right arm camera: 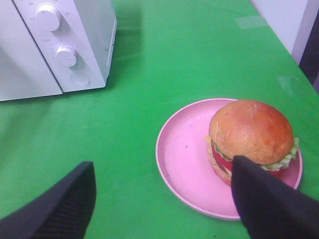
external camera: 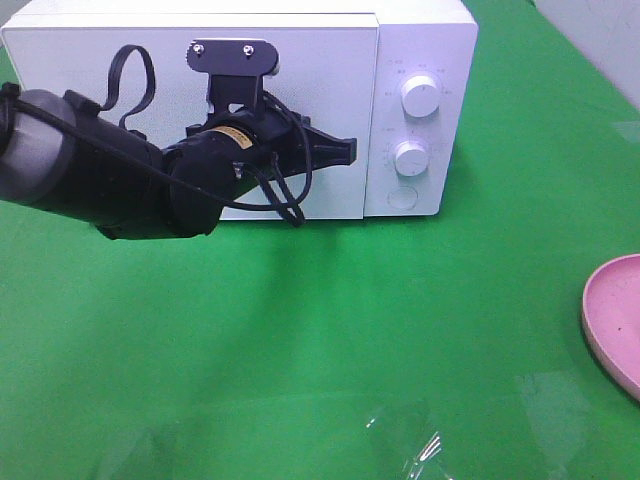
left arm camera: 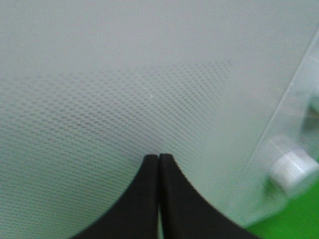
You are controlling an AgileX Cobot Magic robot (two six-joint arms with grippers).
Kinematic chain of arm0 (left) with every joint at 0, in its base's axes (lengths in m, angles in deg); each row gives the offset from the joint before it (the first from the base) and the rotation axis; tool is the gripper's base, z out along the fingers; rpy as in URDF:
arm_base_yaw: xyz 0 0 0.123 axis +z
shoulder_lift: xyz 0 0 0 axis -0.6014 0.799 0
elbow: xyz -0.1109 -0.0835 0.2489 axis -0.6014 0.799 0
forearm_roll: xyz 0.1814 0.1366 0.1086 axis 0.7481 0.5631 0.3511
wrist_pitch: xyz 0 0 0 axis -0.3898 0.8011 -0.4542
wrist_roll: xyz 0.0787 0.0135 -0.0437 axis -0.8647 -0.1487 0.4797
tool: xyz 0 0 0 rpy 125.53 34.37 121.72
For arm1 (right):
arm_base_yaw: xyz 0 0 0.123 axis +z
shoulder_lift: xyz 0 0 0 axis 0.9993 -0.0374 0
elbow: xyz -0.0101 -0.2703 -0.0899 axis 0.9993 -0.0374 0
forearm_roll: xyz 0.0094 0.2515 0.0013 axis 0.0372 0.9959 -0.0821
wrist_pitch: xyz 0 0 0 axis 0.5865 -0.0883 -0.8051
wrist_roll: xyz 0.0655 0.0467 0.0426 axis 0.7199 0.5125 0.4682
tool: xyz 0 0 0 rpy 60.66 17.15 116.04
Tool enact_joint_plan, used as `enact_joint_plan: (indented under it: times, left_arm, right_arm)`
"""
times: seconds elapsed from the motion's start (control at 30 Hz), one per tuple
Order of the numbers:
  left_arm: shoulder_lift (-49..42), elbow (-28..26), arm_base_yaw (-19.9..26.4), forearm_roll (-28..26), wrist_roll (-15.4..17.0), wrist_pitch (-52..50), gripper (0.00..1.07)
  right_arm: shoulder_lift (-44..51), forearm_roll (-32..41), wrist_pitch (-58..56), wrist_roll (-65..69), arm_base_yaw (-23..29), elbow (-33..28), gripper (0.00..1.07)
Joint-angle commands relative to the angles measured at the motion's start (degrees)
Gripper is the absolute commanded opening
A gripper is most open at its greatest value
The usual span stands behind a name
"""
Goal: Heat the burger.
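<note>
The left arm (external camera: 110,180) covers much of the microwave (external camera: 420,40) door in the high view. The plate (external camera: 615,320) is cut off at the side there, and the burger (right arm camera: 251,132) cannot be seen on it. In the right wrist view a finger (right arm camera: 264,204) hides the burger's near edge. The dial (left arm camera: 294,172) looks blurry in the left wrist view.

Burger (right arm camera: 250,130): bun top shiny, golden-brown w/ tiny speckles. Pink plate (right arm camera: 183,154): smooth, matt, looks like plastic, few dark specks. Microwave (external camera: 420,45): white, smooth, bit glossy; door (left arm camera: 124,99) has a fine dot pattern. Knobs (external camera: 420,97) look like white plastic. Green table cover (external camera: 300,340): flat, matt. Left gripper (left arm camera: 159,199) fingers: black, matt.
</note>
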Motion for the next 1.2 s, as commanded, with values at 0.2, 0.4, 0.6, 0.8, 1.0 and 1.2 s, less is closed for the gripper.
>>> enact_joint_plan:
  times: [0.2, 0.4, 0.6, 0.8, 1.0, 1.2]
  left_arm:
    - [-0.69, -1.43, 3.27, -1.78, 1.09, -3.09, 0.00]
    - [-4.53, -0.34, -0.40, -1.43, 0.86, 9.91, 0.00]
    - [-9.63, 4.30, -4.07, -1.20, -2.69, 26.59, 0.40]
    - [-12.61, 5.84, -4.18, -1.20, -2.41, 39.76, 1.00]
    - [-18.05, 5.90, -3.84, 0.34, -2.58, 53.63, 0.98]
    - [-23.89, 5.90, -3.72, 4.41, -2.01, 62.28, 0.98]
  right_arm:
    - [1.49, -0.06, 0.40, -0.86, -0.29, -0.06, 0.73]
    - [1.49, -0.06, 0.40, -0.86, -0.29, -0.06, 0.73]
    - [1.49, -0.06, 0.40, -0.86, -0.29, -0.06, 0.73]
    - [1.49, -0.06, 0.40, -0.86, -0.29, -0.06, 0.73]
    - [1.49, -0.06, 0.40, -0.86, -0.29, -0.06, 0.73]
    - [1.49, -0.06, 0.40, -0.86, -0.29, -0.06, 0.73]
